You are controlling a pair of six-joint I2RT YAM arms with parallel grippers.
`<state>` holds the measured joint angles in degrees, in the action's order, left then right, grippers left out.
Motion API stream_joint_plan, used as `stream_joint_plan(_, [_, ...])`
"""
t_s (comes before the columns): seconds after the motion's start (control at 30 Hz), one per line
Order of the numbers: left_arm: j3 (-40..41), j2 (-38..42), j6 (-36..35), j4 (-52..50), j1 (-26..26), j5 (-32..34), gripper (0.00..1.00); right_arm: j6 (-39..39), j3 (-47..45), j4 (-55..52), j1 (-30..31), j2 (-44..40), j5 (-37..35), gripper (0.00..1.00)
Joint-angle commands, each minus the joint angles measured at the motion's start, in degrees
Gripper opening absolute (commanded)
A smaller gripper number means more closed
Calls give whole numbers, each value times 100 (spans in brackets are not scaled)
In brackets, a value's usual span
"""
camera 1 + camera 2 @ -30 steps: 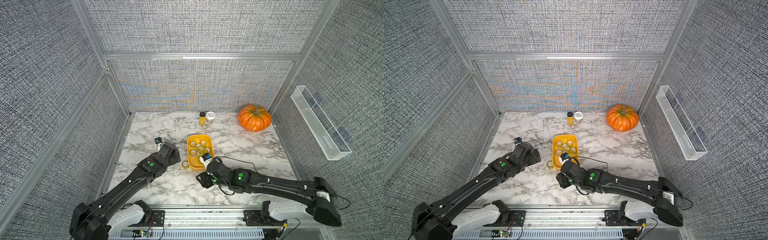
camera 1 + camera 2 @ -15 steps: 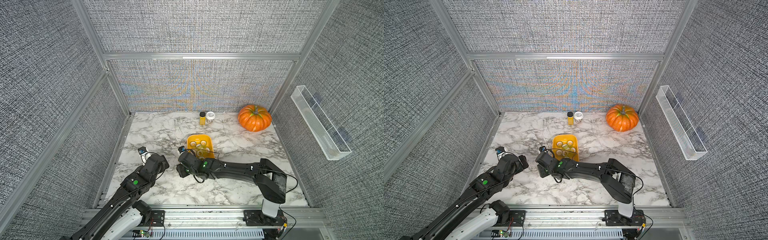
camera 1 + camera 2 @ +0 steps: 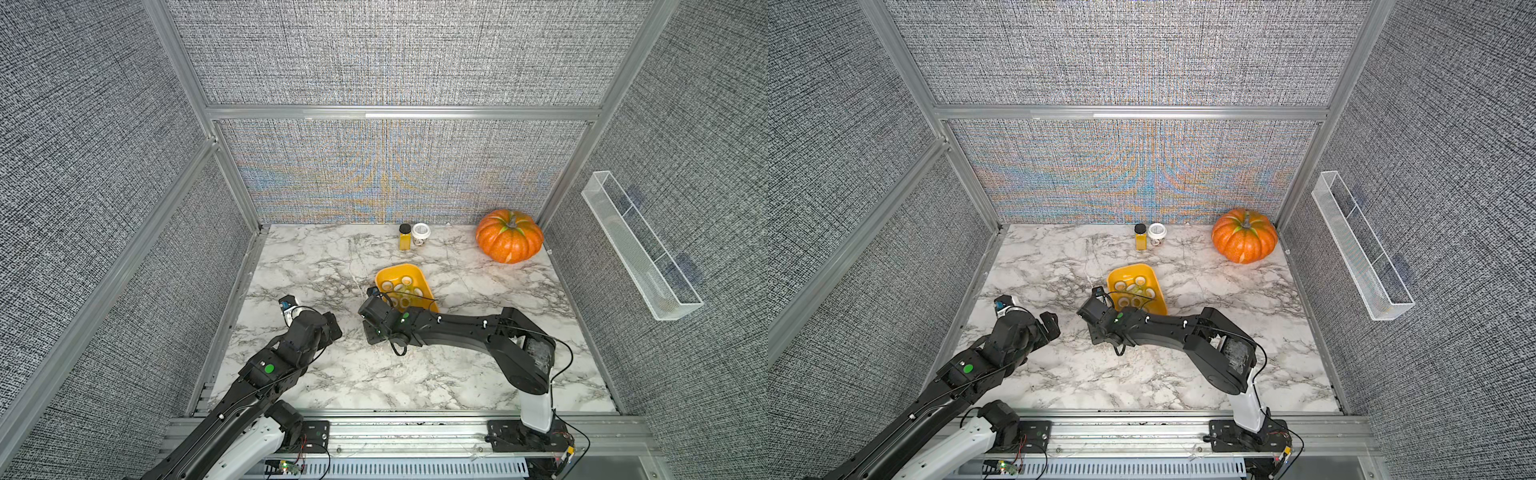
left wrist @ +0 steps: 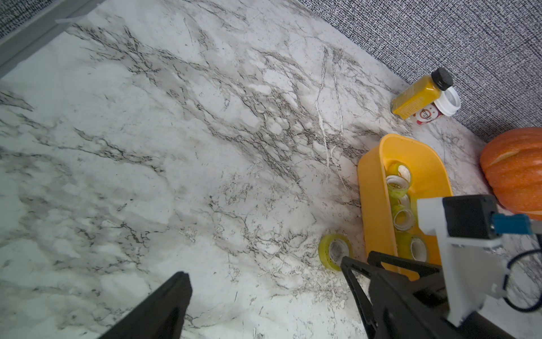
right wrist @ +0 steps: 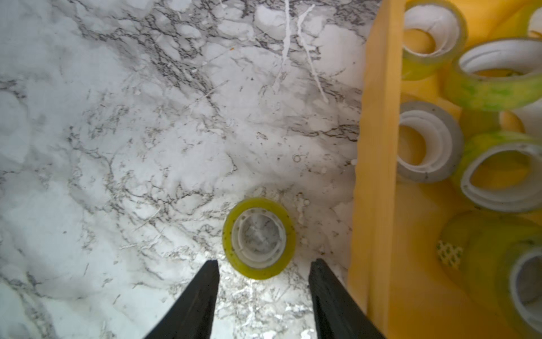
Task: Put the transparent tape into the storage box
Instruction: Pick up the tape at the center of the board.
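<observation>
The storage box, a yellow tub, sits mid-table with several rolls of transparent tape inside. One yellow-green roll lies flat on the marble just outside the box's long wall. My right gripper is open and hangs over this roll, which lies just ahead of its fingertips with nothing between them. In both top views the right gripper hides the roll. My left gripper is open and empty, left of the roll.
An orange pumpkin stands at the back right. A yellow bottle and a white-lidded jar stand by the back wall. A white wire-mesh basket hangs on the right wall. The right arm's wrist camera is close to my left gripper.
The right gripper has swung left from the box's near end to above the loose roll. The left arm has drawn back to the left. Both are still moving slowly.
</observation>
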<state>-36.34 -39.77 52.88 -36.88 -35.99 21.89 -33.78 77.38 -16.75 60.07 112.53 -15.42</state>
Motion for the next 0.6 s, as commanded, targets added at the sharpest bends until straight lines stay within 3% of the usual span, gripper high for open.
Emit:
stream_joint_plan(0.0, [26,22,-39,156,2,-113,99,125,140,-115,109,11,-117,55])
stream_joint_plan(0.3, [-190,47,33,-152,3,25,99,304,821,-415,337,713,-58,55])
stream_joint_plan(0.57, [-492,379,117,-633,10,263,99,412,894,-342,297,960,-99,55])
